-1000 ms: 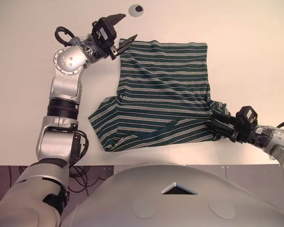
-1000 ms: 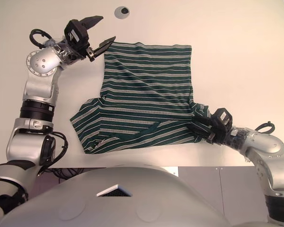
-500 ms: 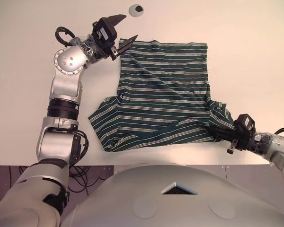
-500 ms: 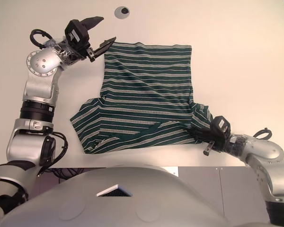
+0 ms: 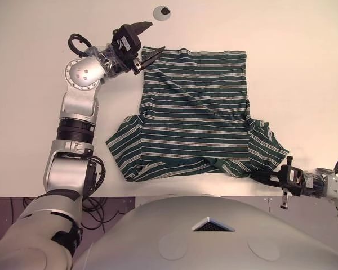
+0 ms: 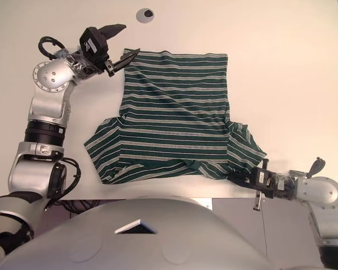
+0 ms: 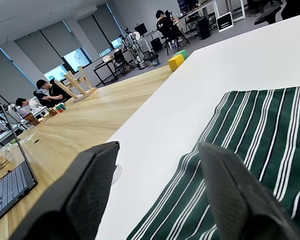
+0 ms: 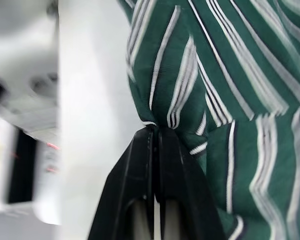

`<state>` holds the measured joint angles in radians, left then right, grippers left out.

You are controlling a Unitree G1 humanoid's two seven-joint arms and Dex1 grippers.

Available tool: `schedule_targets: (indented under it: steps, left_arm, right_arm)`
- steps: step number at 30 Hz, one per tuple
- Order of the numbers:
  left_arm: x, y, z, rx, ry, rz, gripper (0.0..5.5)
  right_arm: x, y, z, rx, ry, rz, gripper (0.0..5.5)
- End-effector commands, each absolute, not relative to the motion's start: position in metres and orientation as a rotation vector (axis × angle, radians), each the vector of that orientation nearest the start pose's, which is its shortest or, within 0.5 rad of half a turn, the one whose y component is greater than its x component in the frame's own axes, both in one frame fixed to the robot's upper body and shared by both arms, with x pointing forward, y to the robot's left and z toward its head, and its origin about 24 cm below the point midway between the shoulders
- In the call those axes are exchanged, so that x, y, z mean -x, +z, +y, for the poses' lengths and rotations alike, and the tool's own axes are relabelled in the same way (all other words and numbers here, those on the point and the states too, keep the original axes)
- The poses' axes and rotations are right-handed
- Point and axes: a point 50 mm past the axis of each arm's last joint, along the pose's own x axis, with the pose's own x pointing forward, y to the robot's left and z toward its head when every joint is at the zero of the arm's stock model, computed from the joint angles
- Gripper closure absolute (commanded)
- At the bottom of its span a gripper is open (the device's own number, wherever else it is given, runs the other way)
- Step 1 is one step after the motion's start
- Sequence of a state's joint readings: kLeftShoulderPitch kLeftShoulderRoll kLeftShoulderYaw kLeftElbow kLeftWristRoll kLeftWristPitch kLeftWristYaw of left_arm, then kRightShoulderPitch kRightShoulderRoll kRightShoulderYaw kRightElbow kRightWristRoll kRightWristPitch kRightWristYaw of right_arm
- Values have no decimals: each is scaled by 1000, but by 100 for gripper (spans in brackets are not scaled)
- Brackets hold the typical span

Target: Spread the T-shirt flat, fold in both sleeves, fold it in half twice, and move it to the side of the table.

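The T-shirt [image 5: 197, 107], dark green with thin white stripes, lies in the middle of the white surface [image 5: 304, 67]. Its long axis runs from the far side toward the robot. The straight hem is at the far side, and the two sleeves spread out to the left and the right at the near side. The stripes run across, from left to right. The near part is wrinkled, and I think the collar is folded in there, but this is hard to tell.

The left end effector [image 5: 148, 38] is open, with its two fingers wide apart at the far left corner of the hem. The right end effector [image 5: 253, 175] is closed on a pinch of fabric just below the right sleeve, at the near edge of the surface.

A small round grommet [image 5: 162, 12] sits in the surface beyond the left end effector.
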<state>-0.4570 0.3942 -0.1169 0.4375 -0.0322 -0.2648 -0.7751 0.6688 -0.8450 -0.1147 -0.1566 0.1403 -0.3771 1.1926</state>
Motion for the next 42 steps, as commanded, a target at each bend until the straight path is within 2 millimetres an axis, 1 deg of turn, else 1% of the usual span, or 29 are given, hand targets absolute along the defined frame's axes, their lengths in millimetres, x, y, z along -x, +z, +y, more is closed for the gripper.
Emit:
schedule_targets:
  steps: [1,3,4,6,9,11,14,15,16,19,22,24,27,28,29,30,31,32,33,34,36,38,40,42]
  left_arm:
    - [-319,92,162,-483,-880,-100,263]
    - [-319,93,162,-484,-881,-100,263]
    - [-319,94,162,-484,-882,-101,263]
    - [-319,95,162,-485,-885,-103,263]
    - [-319,95,160,-485,-888,-102,263]
    - [-319,96,160,-486,-893,-102,263]
    - [-320,97,161,-486,-887,-102,263]
    - [-320,97,160,-484,-887,-102,263]
    - [-320,96,159,-483,-889,-101,263]
    - [-320,94,157,-484,-896,-98,263]
    - [-320,94,157,-485,-893,-98,263]
    - [-320,94,157,-484,-893,-95,263]
    - [-320,92,156,-484,-895,-90,263]
    - [-320,91,155,-483,-896,-87,263]
    - [-319,89,155,-484,-904,-76,263]
    - [-318,86,155,-488,-920,-54,263]
    - [-313,78,154,-509,-963,-15,263]
    - [-309,71,153,-527,-1004,21,263]
    - [-301,62,152,-546,-1065,59,263]
    - [-294,56,151,-558,-1115,85,263]
    - [-283,44,149,-569,-1195,132,263]
    - [-279,32,151,-609,-1210,197,263]
    - [-278,20,158,-696,-1204,281,263]
    - [-277,7,168,-909,-1218,340,263]
  right_arm:
    - [-84,28,-277,755,1332,468,549]
    - [-88,31,-281,840,1323,363,549]
    - [-90,34,-280,891,1310,281,549]
    - [-90,38,-279,974,1331,180,549]
    - [-83,42,-282,1030,1375,126,549]
    - [-75,43,-285,1051,1396,136,549]
    - [-71,44,-291,1065,1401,159,549]
    - [-71,44,-292,1061,1390,161,523]
    - [-70,44,-293,1053,1388,181,514]
    - [-65,44,-297,1038,1396,240,462]
    - [-62,45,-307,1032,1381,319,419]
    - [-56,48,-313,964,1353,417,396]
    - [-40,60,-319,689,1293,648,347]
    - [-36,66,-319,600,1294,701,335]
    - [-35,74,-318,530,1295,713,316]
    - [-41,85,-316,485,1289,684,303]
    - [-55,98,-313,441,1256,597,289]
    - [-66,109,-310,406,1230,512,289]
    - [-81,119,-306,381,1191,387,289]
    - [-93,127,-301,361,1163,289,289]
    - [-118,132,-289,372,1106,120,289]
    - [-141,122,-274,447,1037,32,289]
    - [-162,104,-259,477,974,34,289]
    - [-177,80,-241,526,922,59,289]
